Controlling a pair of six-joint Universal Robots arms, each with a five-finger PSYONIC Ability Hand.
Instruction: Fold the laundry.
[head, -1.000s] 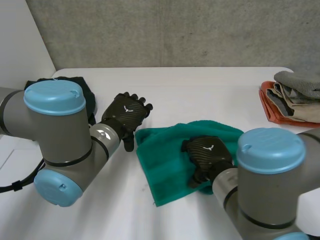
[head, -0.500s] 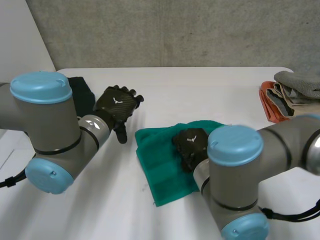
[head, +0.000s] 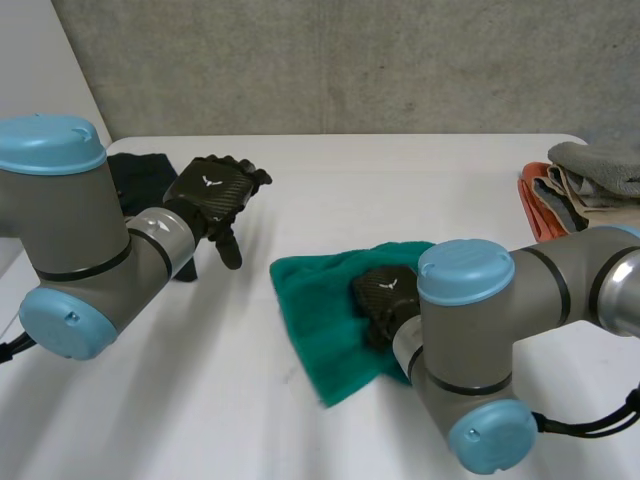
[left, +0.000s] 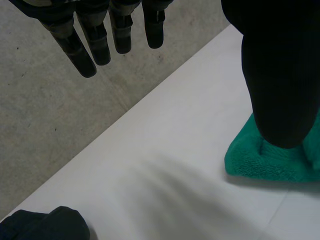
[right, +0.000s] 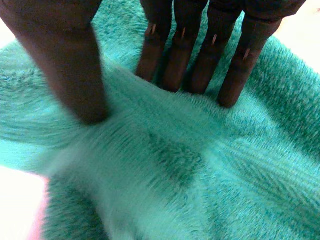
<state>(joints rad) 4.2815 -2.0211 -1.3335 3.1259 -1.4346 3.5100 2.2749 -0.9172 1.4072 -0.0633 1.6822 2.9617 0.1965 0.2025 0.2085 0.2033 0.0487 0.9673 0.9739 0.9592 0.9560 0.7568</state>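
Note:
A green towel (head: 320, 315) lies crumpled in the middle of the white table (head: 420, 180). My right hand (head: 383, 295) sits on its middle. In the right wrist view its fingers (right: 200, 55) and thumb dig into the green towel (right: 200, 175), with a raised ridge of cloth pinched between them. My left hand (head: 210, 190) hovers above the table to the left of the towel, fingers straight and spread, holding nothing. In the left wrist view the left hand (left: 280, 75) hangs over bare table, and a corner of the green towel (left: 250, 162) lies beyond its thumb.
A dark cloth (head: 140, 172) lies at the table's far left, just behind my left hand; the dark cloth (left: 45, 225) also lies beneath its wrist. A pile of folded clothes (head: 590, 190) on an orange cloth sits at the right edge. A concrete wall stands behind.
My left hand has drawn back to the left, away from the towel. My right hand's fingers have closed on the towel, and the towel's right side has bunched in toward it.

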